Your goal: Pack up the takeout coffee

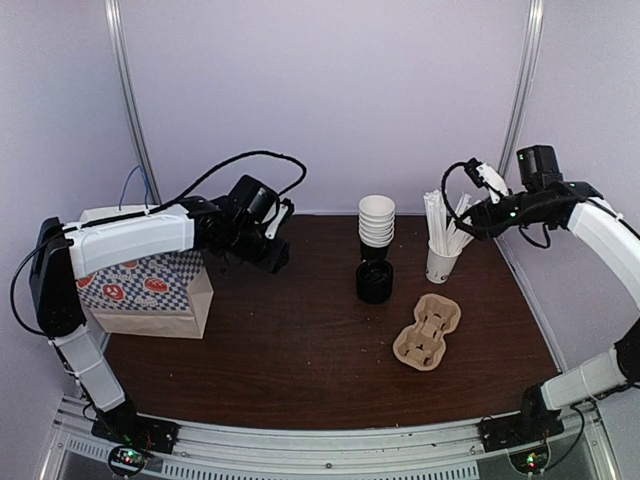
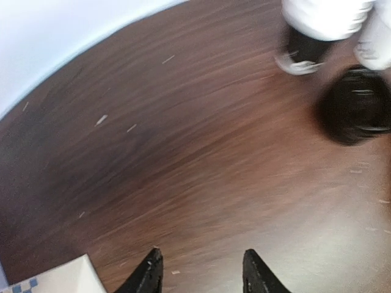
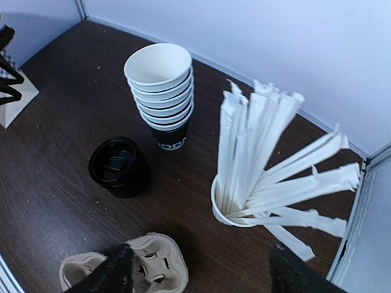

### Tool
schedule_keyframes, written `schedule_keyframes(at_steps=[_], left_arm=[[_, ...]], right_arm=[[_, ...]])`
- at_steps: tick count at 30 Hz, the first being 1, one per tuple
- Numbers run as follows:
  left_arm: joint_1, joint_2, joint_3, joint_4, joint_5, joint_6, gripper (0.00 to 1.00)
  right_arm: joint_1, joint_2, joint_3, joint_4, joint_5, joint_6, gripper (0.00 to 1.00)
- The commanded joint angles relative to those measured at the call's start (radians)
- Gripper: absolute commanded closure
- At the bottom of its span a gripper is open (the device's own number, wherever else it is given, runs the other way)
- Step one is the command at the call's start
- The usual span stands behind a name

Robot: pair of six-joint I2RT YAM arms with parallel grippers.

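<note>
No lidded cup shows in any view, so the takeout coffee is out of view. A stack of black paper cups (image 1: 376, 220) (image 3: 161, 85), white inside, stands at the back middle. In front of it sits a short black stack of lids (image 1: 374, 281) (image 3: 118, 166). My left gripper (image 1: 268, 250) (image 2: 201, 259) hangs over bare table just beyond the paper bag (image 1: 150, 290), open, with nothing between its fingers; that view is blurred. My right gripper (image 1: 470, 205) (image 3: 201, 268) is raised over the straw cup (image 1: 441, 262) (image 3: 229, 204), open and empty.
A brown pulp cup carrier (image 1: 428, 331) (image 3: 149, 265) lies at the front right. The checkered bag's corner (image 2: 61, 278) shows by my left fingers. Purple walls close the back and both sides.
</note>
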Motion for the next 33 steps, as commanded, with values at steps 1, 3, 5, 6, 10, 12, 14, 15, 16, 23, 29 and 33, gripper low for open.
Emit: schedule_keyframes(at_steps=[1,3,5,6,10,12,14,15,16,23,29,33], left_arm=[[-0.024,-0.037,0.077,0.011,0.204,0.052,0.5],[-0.024,-0.031,0.091,0.04,0.295,0.056,0.38],[-0.024,-0.025,0.11,0.044,0.359,0.07,0.31],[-0.024,-0.036,0.081,0.076,0.378,0.061,0.3],[-0.024,-0.123,-0.06,0.194,0.384,0.035,0.16],[-0.024,-0.151,-0.098,0.195,0.335,0.054,0.03],[-0.024,-0.157,-0.109,0.186,0.31,0.081,0.03],[-0.024,-0.156,-0.106,0.18,0.311,0.081,0.02],[-0.024,-0.154,-0.099,0.173,0.32,0.078,0.03],[-0.024,-0.155,-0.091,0.176,0.398,0.037,0.06],[-0.024,-0.154,-0.084,0.167,0.416,0.031,0.08],[-0.024,-0.149,-0.084,0.166,0.413,0.031,0.09]], right_arm=[[0.167,0.153,0.186,-0.111,0.146,-0.162,0.36],[0.235,0.241,0.304,-0.153,0.199,-0.216,0.46],[0.281,0.332,0.404,-0.185,0.227,-0.247,0.48],[0.297,0.38,0.455,-0.195,0.234,-0.253,0.48],[0.342,0.575,0.672,-0.281,0.203,-0.256,0.51],[0.353,0.653,0.767,-0.31,0.195,-0.243,0.51],[0.361,0.714,0.837,-0.331,0.182,-0.235,0.51],[0.364,0.741,0.864,-0.342,0.179,-0.234,0.51],[0.367,0.761,0.889,-0.349,0.174,-0.233,0.52],[0.379,0.847,0.96,-0.347,0.166,-0.231,0.53],[0.381,0.895,0.988,-0.34,0.16,-0.222,0.6],[0.381,0.915,1.005,-0.348,0.16,-0.229,0.67]])
